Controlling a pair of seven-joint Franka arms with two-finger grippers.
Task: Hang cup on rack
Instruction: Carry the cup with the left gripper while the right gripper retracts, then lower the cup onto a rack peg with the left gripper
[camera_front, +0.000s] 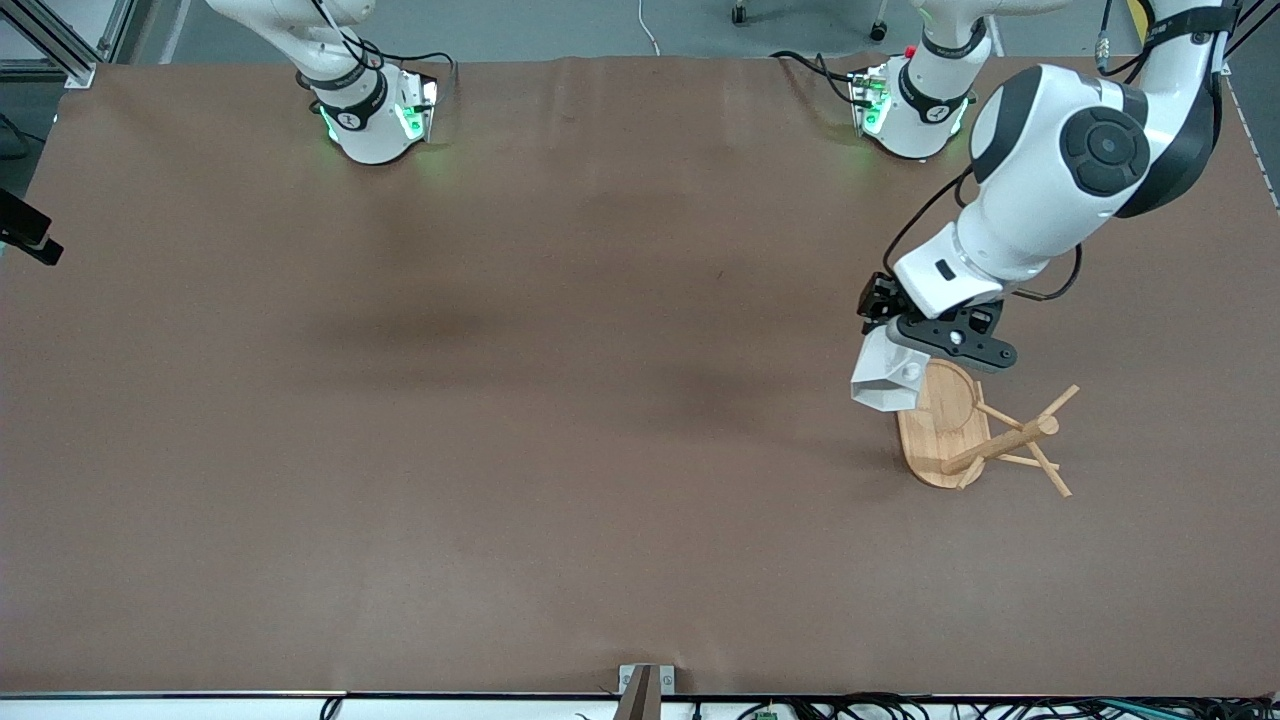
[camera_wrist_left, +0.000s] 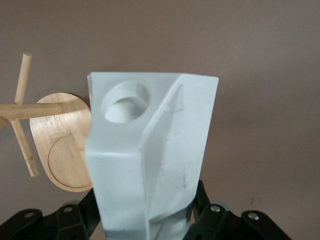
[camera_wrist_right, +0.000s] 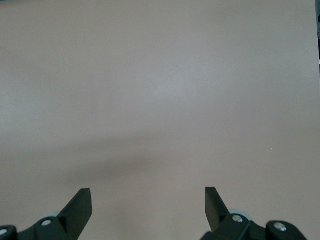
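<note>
- At the left arm's end of the brown table (camera_front: 500, 450), front view: one light bamboo cup rack (camera_front: 960, 430) with oval base, post and thin pegs. Left gripper (camera_front: 905, 345) hangs over the base's edge, clamped on one white faceted cup (camera_front: 885, 380).
- Left wrist view: cup (camera_wrist_left: 150, 150) fills the frame between the fingers, handle hole visible; rack (camera_wrist_left: 65, 145) beside it.
- Right wrist view: right gripper (camera_wrist_right: 148, 202) waits over bare table, fingers apart.

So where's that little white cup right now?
The cup is held in the left hand, up over the rack at the left arm's end of the table.
</note>
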